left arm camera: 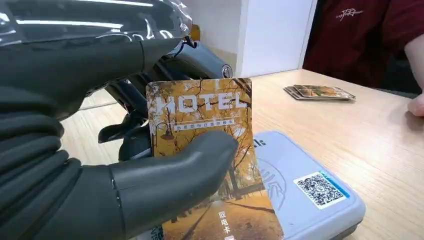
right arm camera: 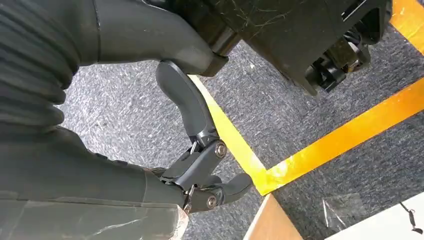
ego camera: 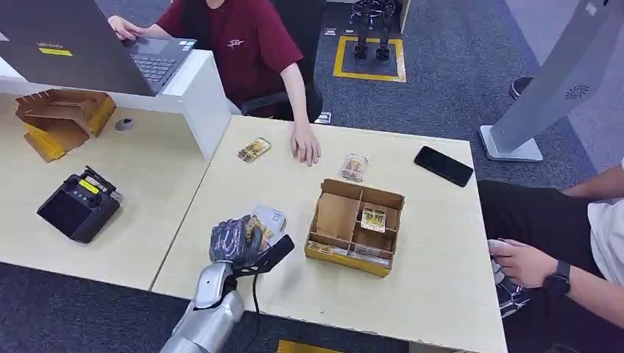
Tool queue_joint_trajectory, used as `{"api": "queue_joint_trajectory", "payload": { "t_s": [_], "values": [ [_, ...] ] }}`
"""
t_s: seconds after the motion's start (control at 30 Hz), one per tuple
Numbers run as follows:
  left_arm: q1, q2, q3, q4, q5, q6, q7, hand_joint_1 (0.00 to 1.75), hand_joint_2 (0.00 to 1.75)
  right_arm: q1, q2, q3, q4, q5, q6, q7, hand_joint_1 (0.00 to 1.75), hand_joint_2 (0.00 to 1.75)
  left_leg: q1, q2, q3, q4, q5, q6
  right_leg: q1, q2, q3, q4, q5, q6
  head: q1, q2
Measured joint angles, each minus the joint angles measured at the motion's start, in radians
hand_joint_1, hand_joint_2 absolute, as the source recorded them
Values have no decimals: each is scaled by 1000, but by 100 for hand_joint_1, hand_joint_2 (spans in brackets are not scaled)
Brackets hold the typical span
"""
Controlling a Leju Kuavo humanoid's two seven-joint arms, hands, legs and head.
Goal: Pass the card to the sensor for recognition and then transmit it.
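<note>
One orange autumn-print hotel card (left arm camera: 210,150), long axis upright (thumb across it), gripped by left hand (ego camera: 237,240) above one pale-grey rectangular sensor (left arm camera: 310,195); right hand (right arm camera: 200,150) loose, holding nothing.

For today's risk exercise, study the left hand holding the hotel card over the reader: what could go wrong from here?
1. The card is held upright, pinned by the thumb of the left hand; tilted like this, the reader may not recognise it.
2. The thumb presses only the card's middle, so it could slip out during the handover.
3. A person's hand rests on the table nearby; a swing toward it might bump it.
</note>
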Motion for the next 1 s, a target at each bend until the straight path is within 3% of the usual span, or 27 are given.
{"api": "queue_joint_trajectory", "payload": {
  "t_s": [0.8,1.0],
  "values": [
    [-7,10,5,39,-24,19,15,175,175,-2,6,-2,-7,6,11,-11,0,175,0,0,1,0,0,0,0,0,0,1,0,0,0,0],
    [-8,0,24,39,54,2,-92,175,175,-3,8,-5,-7,17,10,-11,0,175,0,0,1,0,0,0,0,0,0,1,0,0,0,0]
  ]
}}
